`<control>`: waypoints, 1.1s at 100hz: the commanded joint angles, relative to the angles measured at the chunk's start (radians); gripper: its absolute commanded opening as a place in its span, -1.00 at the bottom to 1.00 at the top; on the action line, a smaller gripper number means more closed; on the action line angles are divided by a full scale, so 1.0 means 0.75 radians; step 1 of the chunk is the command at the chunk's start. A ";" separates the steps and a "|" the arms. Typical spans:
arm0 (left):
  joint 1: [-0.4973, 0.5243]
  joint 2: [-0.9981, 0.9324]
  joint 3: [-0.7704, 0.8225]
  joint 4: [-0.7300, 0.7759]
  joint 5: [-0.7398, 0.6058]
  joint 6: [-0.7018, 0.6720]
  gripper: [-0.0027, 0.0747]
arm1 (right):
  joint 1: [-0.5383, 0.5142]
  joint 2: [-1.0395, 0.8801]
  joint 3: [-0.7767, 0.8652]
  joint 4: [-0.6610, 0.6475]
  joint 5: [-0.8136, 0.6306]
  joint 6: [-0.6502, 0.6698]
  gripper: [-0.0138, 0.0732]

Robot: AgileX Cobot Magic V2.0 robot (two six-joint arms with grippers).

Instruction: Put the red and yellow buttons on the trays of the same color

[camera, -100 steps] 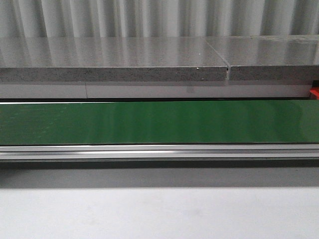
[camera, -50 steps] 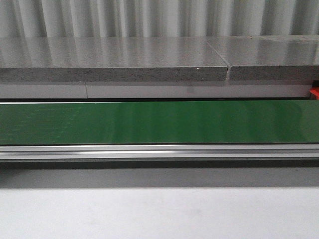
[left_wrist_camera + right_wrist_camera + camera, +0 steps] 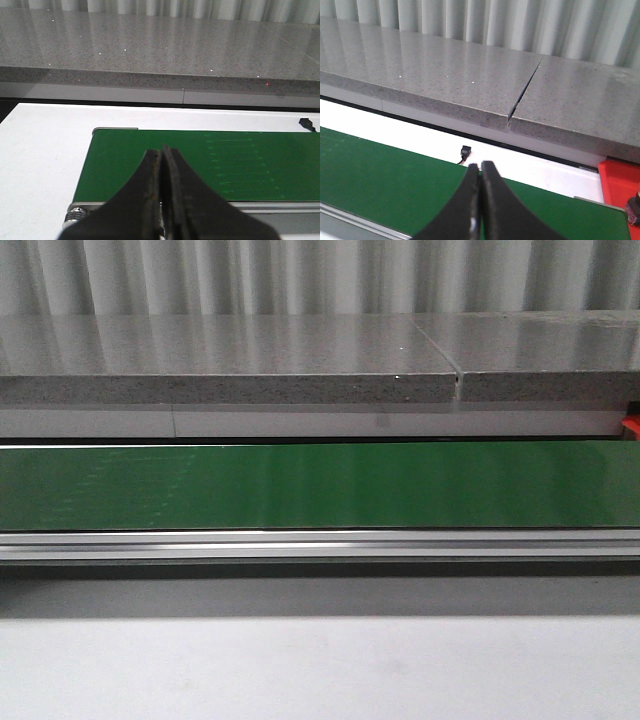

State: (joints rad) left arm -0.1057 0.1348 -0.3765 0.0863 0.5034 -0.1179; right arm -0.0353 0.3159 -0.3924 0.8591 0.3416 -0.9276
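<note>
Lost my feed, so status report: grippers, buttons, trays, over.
Left gripper shut, empty; right gripper shut, empty. No buttons in view on green belt. Red tray edge beyond belt's right end; yellow tray unseen.

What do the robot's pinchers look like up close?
Both are black. The left gripper has two curved fingers tapering to thin tips, with worn, brownish scuffing along the inner edges. The right gripper has the same curved, pointed shape and looks cleaner. No cables or markings show.
</note>
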 commanded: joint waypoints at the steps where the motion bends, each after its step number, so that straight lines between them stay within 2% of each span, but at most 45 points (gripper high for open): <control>1: -0.010 0.015 -0.032 -0.001 -0.100 0.000 -0.99 | 0.000 0.009 -0.034 0.014 -0.055 -0.007 -0.84; 45: -0.010 0.015 -0.032 -0.001 -0.100 0.000 -0.99 | 0.025 0.005 -0.034 -0.001 -0.067 0.000 -0.84; 55: -0.010 0.015 -0.032 -0.001 -0.100 0.000 -0.99 | 0.053 -0.021 -0.034 -0.104 -0.076 0.072 -0.84; 64: -0.010 0.015 -0.032 -0.001 -0.100 0.000 -0.99 | 0.079 -0.057 -0.034 -0.301 -0.077 0.251 -0.84; 69: -0.010 0.015 -0.032 -0.001 -0.100 0.000 -0.99 | 0.091 -0.077 -0.028 -0.470 -0.078 0.389 -0.84; 81: -0.010 0.015 -0.032 -0.001 -0.100 0.000 -0.99 | 0.113 -0.144 0.029 -0.841 -0.141 0.807 -0.84; 93: -0.010 0.015 -0.032 -0.001 -0.100 0.000 -0.99 | 0.113 -0.240 0.142 -1.146 -0.219 1.134 -0.84; 102: -0.010 0.015 -0.032 -0.001 -0.100 0.000 -0.99 | 0.113 -0.303 0.237 -1.268 -0.263 1.271 -0.84; 110: -0.010 0.015 -0.032 -0.001 -0.100 0.000 -0.99 | 0.113 -0.345 0.311 -1.280 -0.287 1.303 -0.84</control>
State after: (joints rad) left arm -0.1057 0.1348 -0.3765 0.0863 0.5034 -0.1179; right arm 0.0474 0.0764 -0.1854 -0.0427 0.2386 -0.0153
